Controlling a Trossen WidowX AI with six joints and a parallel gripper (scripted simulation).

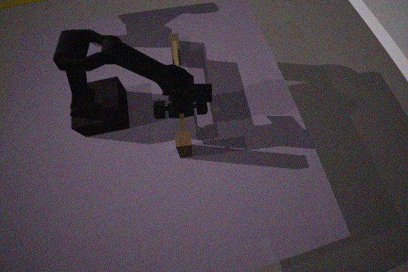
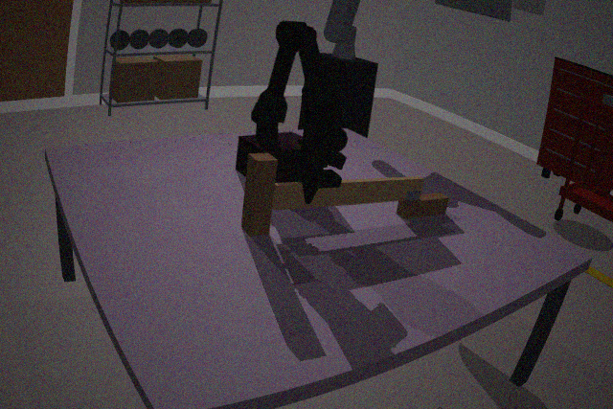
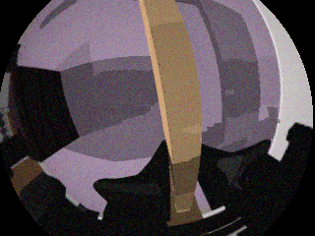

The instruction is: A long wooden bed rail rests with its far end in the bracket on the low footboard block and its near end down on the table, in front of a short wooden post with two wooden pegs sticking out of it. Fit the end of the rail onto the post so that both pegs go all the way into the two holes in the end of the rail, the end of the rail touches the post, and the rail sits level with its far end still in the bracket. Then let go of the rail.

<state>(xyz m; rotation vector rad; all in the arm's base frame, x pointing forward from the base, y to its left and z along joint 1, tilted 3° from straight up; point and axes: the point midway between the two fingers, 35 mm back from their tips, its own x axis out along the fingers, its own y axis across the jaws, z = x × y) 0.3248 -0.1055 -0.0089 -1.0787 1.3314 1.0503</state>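
The long wooden rail (image 1: 175, 50) (image 2: 366, 192) (image 3: 179, 88) is off the table along its length and looks about level. Its far end sits at the grey bracket (image 2: 413, 194) on the low footboard block (image 2: 425, 206). Its near end meets the side of the upright wooden post (image 1: 183, 137) (image 2: 259, 196), and I see no gap there in the exterior view. The pegs and the holes are hidden, so full seating cannot be seen. My gripper (image 2: 309, 195) (image 3: 173, 142) is shut on the rail, nearer the post than the footboard block; the fingers stand on both sides of it.
The dark box-shaped base (image 1: 105, 104) of the arm stands on the table left of the rail in the top view. The table's front edge (image 2: 445, 328) shows in the exterior view. A shelf rack (image 2: 163, 53) and a red tool cabinet (image 2: 577, 122) stand beyond the table.
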